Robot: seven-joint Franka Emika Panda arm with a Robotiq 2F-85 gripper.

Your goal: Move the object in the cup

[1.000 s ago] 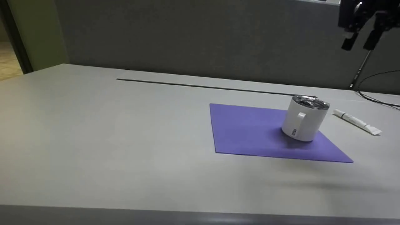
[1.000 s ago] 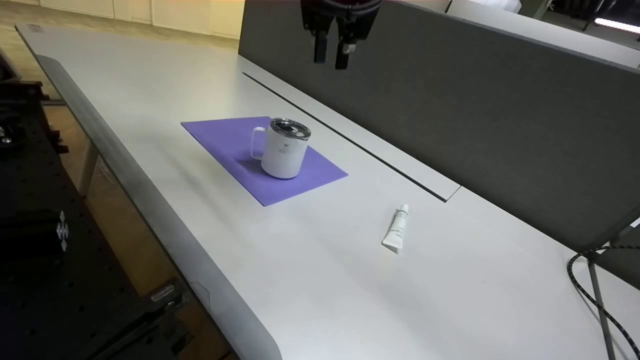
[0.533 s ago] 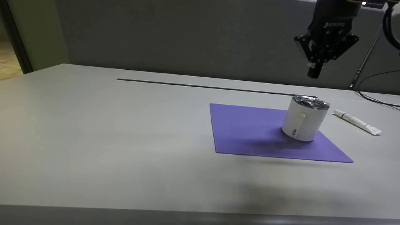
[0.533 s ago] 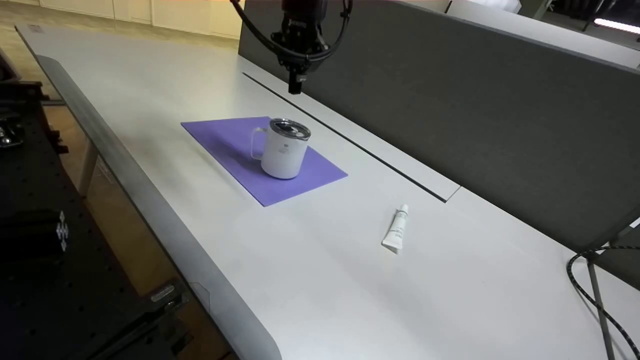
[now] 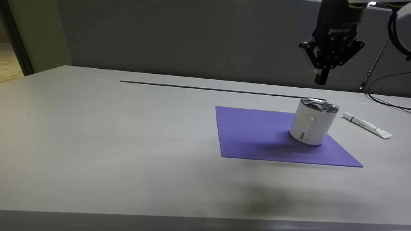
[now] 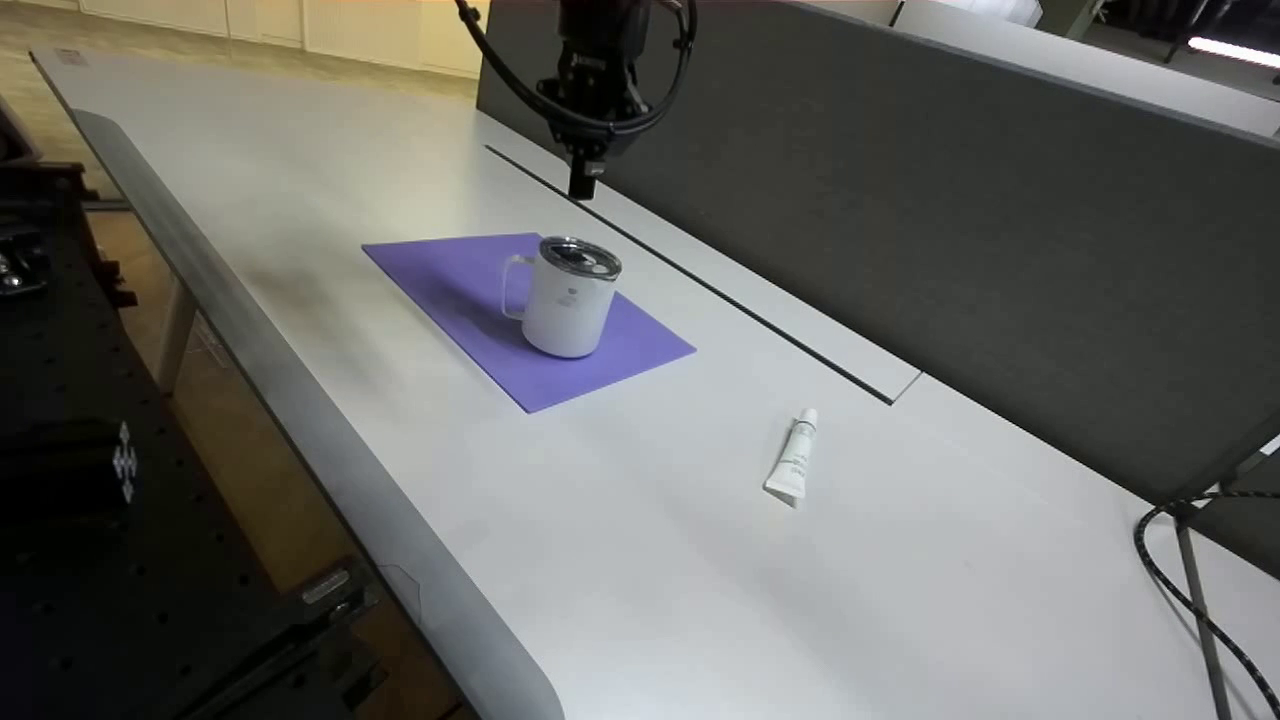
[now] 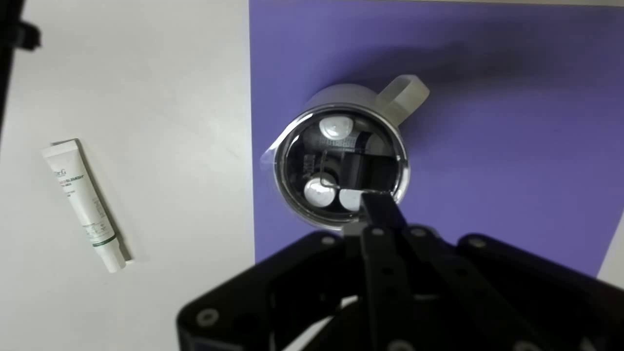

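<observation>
In both exterior views the cup [image 5: 315,124] stands upright below the gripper [image 5: 321,79], apart, neither clearly left nor right; the gripper is pressed together, empty.

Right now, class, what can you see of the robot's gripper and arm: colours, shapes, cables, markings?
The gripper is black, with angular jointed linkages, pale ROBOTIQ lettering and narrow, blocky fingers. A black cable loops near it. In an exterior view, a pale strip of arm shows above.
</observation>
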